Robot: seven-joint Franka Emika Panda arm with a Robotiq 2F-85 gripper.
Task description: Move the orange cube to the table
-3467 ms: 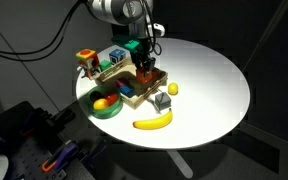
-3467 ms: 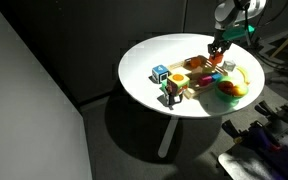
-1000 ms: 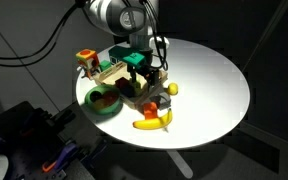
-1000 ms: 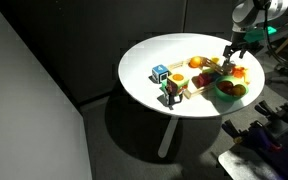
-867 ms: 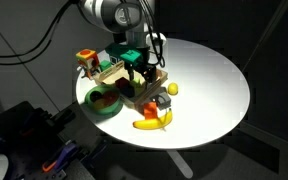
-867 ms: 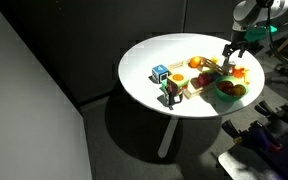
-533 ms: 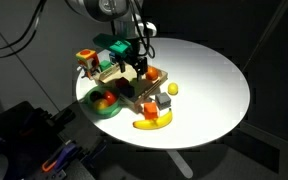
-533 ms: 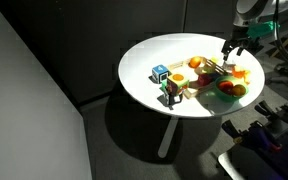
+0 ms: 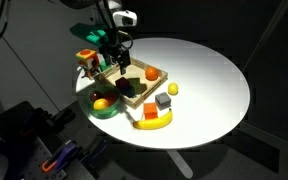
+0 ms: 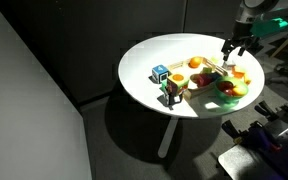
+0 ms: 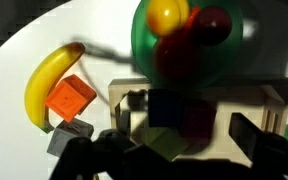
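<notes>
Since the orange cube (image 11: 70, 98) already lies flat on the round white bench (image 9: 214, 80), outside the wooden compartment tray (image 9: 134, 85), the placing itself looks finished, and the step in hand is the retreat. In the wrist view the cube sits touching or just beside the inner curve of the banana (image 11: 46, 78), with the small grey cube (image 11: 70, 136) just beside it on the near side. An exterior view shows the same cluster: the orange cube (image 9: 151, 112) just above the banana, between the tray and the bench edge.

The gripper (image 9: 115, 55) hangs above the near side of the tray, well apart from the cube. Its dark fingers (image 11: 261, 145) stand wide in the wrist view, with nothing between them, so it carries no load.

The green bowl (image 11: 184, 45), holding an orange-yellow fruit and red ones, stands at the tray's corner. It is clear of the cube.

As a judgement, nothing more is needed at the cube. The next move calls only for a clean rise away from the tray, keeping the wide jaws clear of the tray walls and of the coloured blocks at its near side. A careless sweep low across the bench could nudge the banana and roll it against the cube.
</notes>
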